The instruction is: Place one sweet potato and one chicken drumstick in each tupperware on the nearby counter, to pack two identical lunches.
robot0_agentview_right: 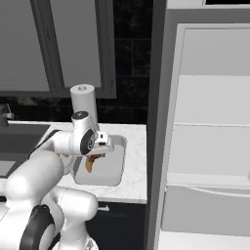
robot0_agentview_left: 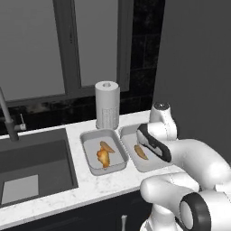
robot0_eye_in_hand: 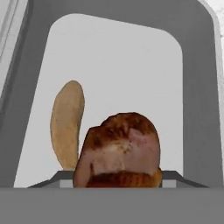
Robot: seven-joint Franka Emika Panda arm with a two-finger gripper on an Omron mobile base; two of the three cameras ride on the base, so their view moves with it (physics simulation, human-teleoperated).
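You are close to done: the left tupperware (robot0_agentview_left: 92, 165) on the counter (robot0_agentview_left: 90, 189) already holds a sweet potato and a chicken drumstick (robot0_agentview_left: 103, 159), and the right tupperware (robot0_eye_in_hand: 205, 87) has its sweet potato (robot0_eye_in_hand: 67, 122) lying on the floor of the tray. Your gripper (robot0_agentview_right: 97, 151) hangs just above that right tray, closed around the second chicken drumstick (robot0_eye_in_hand: 120, 151), so what is left, as I judge it, is to let it go there. No brand, label or writing can be read anywhere.
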